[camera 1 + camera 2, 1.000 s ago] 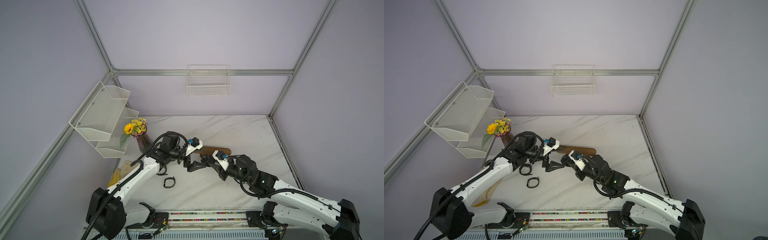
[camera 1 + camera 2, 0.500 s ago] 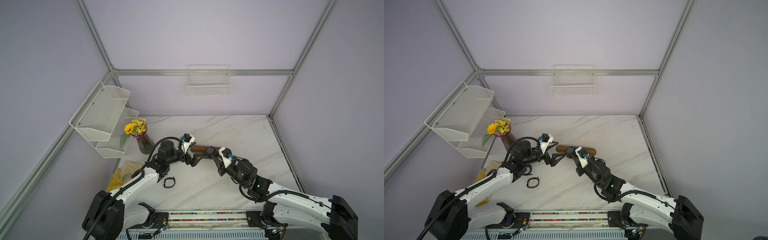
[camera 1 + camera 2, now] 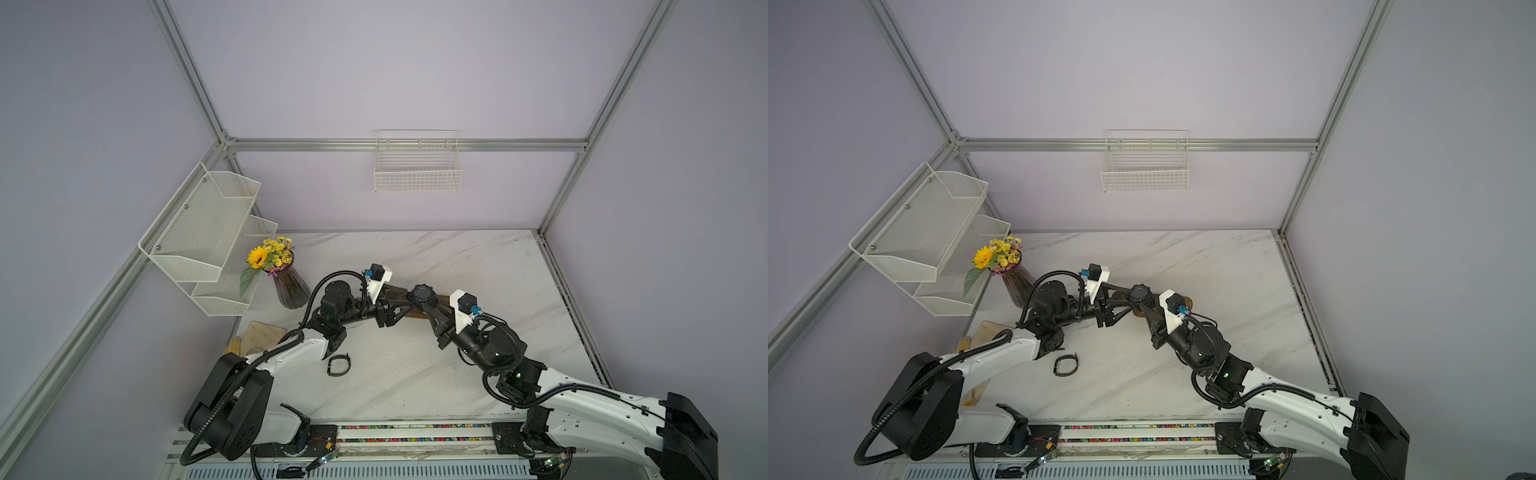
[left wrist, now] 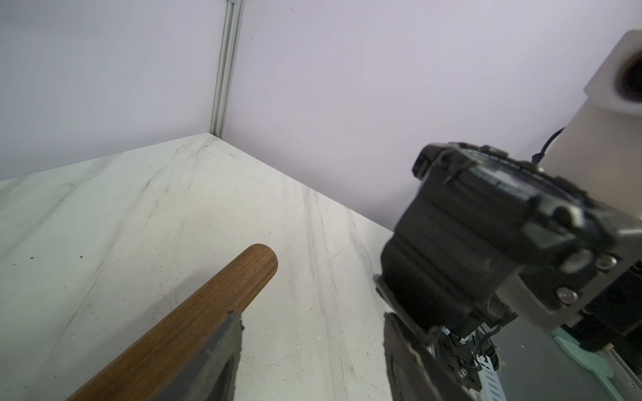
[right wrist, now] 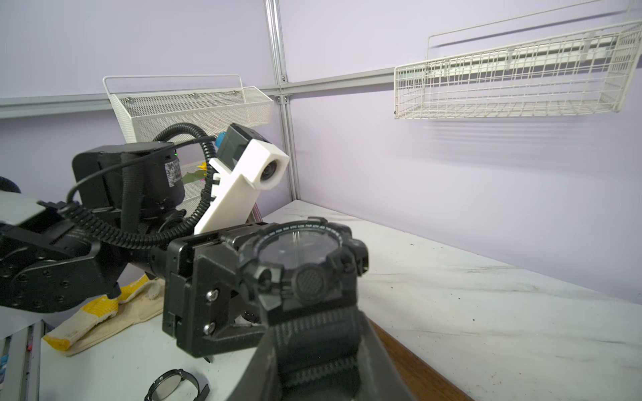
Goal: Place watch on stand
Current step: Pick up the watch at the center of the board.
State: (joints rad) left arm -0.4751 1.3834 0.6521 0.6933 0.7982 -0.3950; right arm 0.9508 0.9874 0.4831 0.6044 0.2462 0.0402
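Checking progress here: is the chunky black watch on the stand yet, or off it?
Off. In the left wrist view the watch, gripped by the right hand, hangs beside the bare end of the stand, not looped over it.

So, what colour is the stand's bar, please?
The stand is brown wood grain, clearest in the left wrist view.

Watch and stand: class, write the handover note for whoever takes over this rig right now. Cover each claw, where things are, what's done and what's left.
The right claw is shut on the strap of the black watch, holding it up over the stand.
The left claw is open beside the watch, gripping nothing visible.
The stand's visible bar end is bare.
A thin-strapped watch lies on the table by the left arm.
Done: the black watch is lifted to the stand.
Left: get it onto the bar and release.
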